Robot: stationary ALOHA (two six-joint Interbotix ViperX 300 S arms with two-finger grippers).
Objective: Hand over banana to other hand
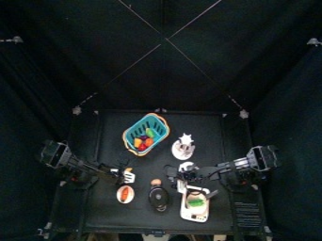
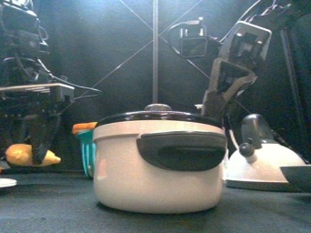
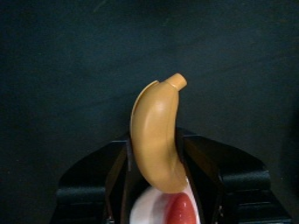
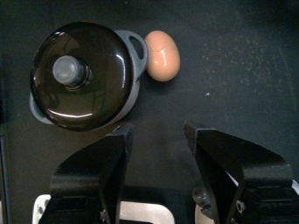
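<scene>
- Yellow, with an orange tinge, the banana (image 3: pixel 160 131) sits clamped between the two jaws of the left pincer (image 3: pixel 158 147), one jaw pressed to each flank, by my reading.
- Only its lower part is pinched. The upper curve and the stubby stem end stick out free beyond the jaw tips, over bare black table.
- From the front, the same fruit shows low on the far left, clear of the table and lying roughly level beside the left arm.
- The right pincer (image 4: pixel 158 131) hangs empty with its jaws wide apart, over the table near a pot (image 4: pixel 84 74) with a glossy black lid and a pale orange egg-shaped thing (image 4: pixel 163 54) touching or just beside its rim.
- What the coming move turns on, as I judge it: the banana lies to the left of the right pincer, across the middle of the table, and the two are near but apart.
- Its long axis runs out along the left pincer's reach, so the free stem half is the part to offer.
- The right jaws would need to close across that free half, beyond the left jaw tips.
- The left arm has the fruit, so the right arm is the one that must close the gap.
- A teal basket (image 1: pixel 145 132) and a white kettle (image 2: pixel 261 162) stand off to the side of that path.
- No brand, label or lettering can be read anywhere.
</scene>
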